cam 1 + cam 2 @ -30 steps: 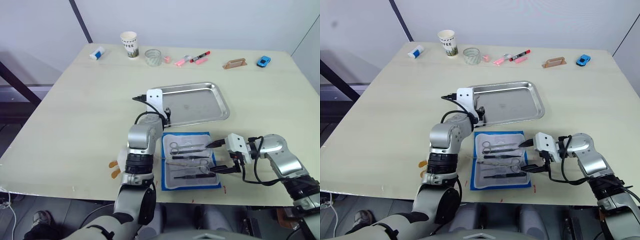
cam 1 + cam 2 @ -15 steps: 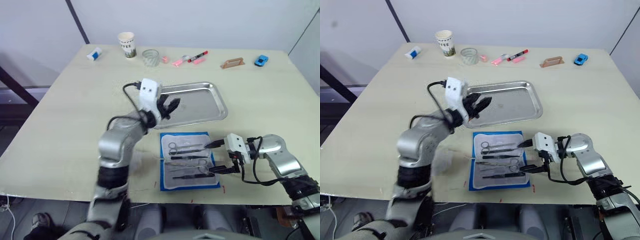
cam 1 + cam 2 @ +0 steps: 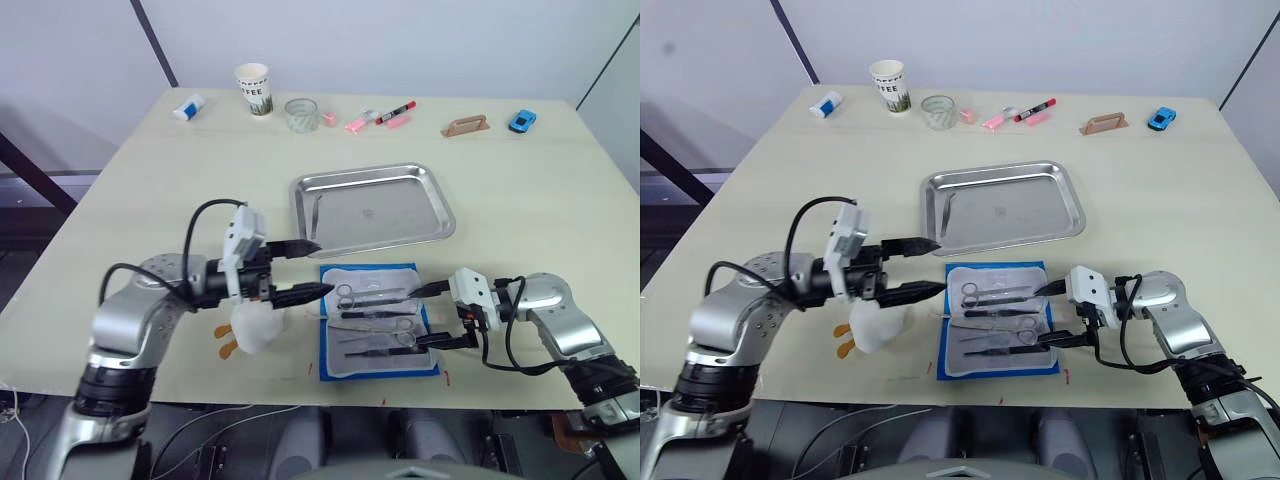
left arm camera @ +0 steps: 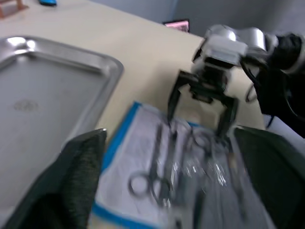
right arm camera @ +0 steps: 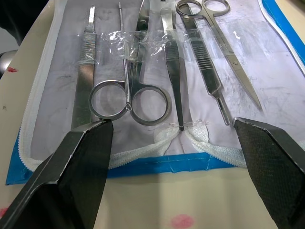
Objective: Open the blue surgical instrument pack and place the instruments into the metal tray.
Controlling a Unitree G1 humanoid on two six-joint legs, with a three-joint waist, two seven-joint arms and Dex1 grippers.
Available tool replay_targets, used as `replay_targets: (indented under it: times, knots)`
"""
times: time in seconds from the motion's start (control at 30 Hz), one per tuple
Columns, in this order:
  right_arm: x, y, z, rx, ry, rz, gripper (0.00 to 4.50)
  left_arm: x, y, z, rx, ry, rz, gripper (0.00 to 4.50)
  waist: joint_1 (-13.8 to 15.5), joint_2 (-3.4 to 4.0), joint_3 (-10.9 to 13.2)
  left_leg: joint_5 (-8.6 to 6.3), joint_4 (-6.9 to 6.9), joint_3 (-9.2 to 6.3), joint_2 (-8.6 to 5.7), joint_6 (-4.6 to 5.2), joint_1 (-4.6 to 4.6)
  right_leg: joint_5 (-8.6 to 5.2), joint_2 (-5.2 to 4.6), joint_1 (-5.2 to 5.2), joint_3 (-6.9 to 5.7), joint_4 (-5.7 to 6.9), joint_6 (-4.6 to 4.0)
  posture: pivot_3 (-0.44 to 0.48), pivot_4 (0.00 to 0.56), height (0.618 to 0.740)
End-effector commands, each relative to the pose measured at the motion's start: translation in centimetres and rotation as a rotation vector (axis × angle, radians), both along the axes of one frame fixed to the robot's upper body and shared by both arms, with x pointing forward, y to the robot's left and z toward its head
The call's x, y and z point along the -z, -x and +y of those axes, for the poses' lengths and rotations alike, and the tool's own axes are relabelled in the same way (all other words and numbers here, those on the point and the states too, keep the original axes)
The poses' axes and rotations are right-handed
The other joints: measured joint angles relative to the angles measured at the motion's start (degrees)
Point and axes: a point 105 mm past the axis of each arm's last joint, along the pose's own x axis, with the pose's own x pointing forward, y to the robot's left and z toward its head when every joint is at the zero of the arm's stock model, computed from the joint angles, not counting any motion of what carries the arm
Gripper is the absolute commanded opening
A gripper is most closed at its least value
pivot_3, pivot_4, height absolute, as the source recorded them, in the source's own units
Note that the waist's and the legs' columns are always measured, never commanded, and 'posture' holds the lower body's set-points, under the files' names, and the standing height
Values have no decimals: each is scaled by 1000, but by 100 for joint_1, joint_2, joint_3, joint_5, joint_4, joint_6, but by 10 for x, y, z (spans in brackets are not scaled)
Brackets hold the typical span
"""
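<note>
Blue surgical instrument pack (image 3: 378,335) open, instruments (image 5: 143,71) inside, one in metal tray (image 3: 372,207)

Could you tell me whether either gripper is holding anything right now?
Nothing is held: the left gripper and right gripper are both open beside the open blue surgical instrument pack.

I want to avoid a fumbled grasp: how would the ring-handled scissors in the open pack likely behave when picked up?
The scissors look like thin polished steel, so probably stiff but slippery between the fingers of the right gripper. They lie flat on the lining of the blue surgical instrument pack, leaving little edge to pinch. Clear strapping crosses them, so they may snag when lifted.
</note>
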Motion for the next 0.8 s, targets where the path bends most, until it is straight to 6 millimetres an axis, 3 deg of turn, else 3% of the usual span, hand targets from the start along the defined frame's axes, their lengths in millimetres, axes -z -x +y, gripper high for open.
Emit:
replay_targets:
  times: [0.03, 0.17, 0.33, 0.6, 0.7, 0.8]
  knots:
    - [21, 13, -4, -4, 37, 96, 4396, -9, 6, 23, -8, -4, -30, 4422, 10, 1, 1, 0, 0, -1, 0, 0, 0, 0, 0, 0, -1, 0, 0, 0, 150, 740]
    - [20, 13, -4, 4, 30, 96, 4396, -5, 12, 50, -56, -46, -15, 4422, 9, 4, 4, -1, 0, 2, 4, 1, -1, 0, -3, -2, -1, 0, 0, 0, 150, 740]
    - [20, 12, -5, 8, 29, 93, 4396, -6, 13, 58, -42, -88, -16, 4422, 28, 3, 4, -1, 0, 1, 4, 2, -2, -1, -3, -3, -5, 2, 0, 0, 150, 740]
    - [16, 9, -5, 23, 19, 76, 4396, -5, 1, 19, 44, -188, -61, 4422, 35, 3, 7, -1, 0, 2, -2, 2, -4, 0, 0, -3, -3, 3, 1, 0, 150, 740]
    - [16, 10, -3, 30, 18, 68, 4396, -2, -15, -7, 30, -221, -130, 4422, 45, 5, 8, -1, 1, 3, -7, 2, -5, 0, 8, -4, 0, 3, 2, 0, 150, 740]
    - [15, 12, -2, 32, 16, 70, 4396, 5, -29, -16, -32, -310, -127, 4422, 69, -13, 14, 0, 5, -1, -9, 3, -6, 1, 14, -2, 0, 8, 3, 0, 150, 740]
